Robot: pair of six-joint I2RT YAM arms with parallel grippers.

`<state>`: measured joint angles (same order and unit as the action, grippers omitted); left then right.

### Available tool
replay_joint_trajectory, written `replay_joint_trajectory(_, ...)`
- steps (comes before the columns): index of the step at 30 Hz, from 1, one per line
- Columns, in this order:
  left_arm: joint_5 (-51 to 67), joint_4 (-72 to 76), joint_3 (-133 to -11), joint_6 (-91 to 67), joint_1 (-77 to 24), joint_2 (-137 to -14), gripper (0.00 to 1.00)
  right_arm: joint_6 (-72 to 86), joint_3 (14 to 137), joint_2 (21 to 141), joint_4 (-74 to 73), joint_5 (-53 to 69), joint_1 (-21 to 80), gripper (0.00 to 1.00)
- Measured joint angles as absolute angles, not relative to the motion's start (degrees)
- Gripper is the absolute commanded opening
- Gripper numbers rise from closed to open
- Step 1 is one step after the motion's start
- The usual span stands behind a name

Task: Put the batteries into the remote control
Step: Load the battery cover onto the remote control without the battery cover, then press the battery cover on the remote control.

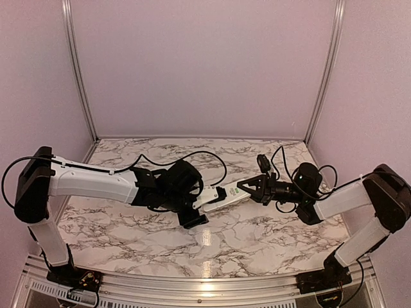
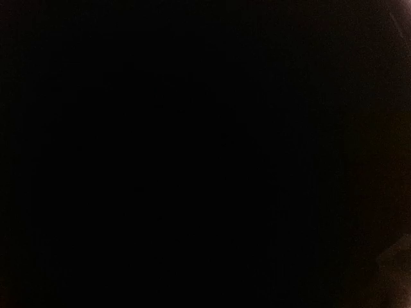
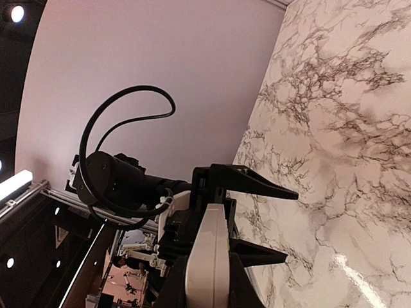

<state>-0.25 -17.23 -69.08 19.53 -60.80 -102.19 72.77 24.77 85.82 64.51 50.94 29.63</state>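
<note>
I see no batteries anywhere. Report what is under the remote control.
Bare marble table shows below the remote control, with nothing lying on it there. The left hand hides the table beneath its end, and the left wrist view is black.

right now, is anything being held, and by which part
The right end effector is shut on one end of the remote control. The left end effector straddles the other end; whether it grips cannot be told.

Getting pure black from left wrist, even soft light elsewhere, glare patch on marble table (image 1: 207, 239) toward its near edge.
</note>
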Motion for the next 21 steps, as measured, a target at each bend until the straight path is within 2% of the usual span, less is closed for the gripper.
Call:
replay_joint_trajectory(3, -0.5, -17.3, -69.1, 19.5, -60.8, -102.0, 0.76, 72.9, 24.8, 85.8, 64.6, 51.2, 29.6, 0.00)
replay_joint_trajectory(8, -0.6, -17.3, -68.1, 19.0, -60.8, -100.5, 0.79, 72.6, 24.8, 85.8, 64.6, 52.0, 29.8, 0.00)
replay_joint_trajectory(15, -1.5, -17.4, -68.0, 17.9, -60.8, -100.0, 0.98, 71.9, 24.8, 85.8, 64.4, 52.4, 30.0, 0.00)
replay_joint_trajectory(21, -1.3, -16.3, -67.1, 17.0, -60.9, -96.7, 0.99, 71.3, 24.9, 85.8, 64.2, 52.4, 30.0, 0.00)
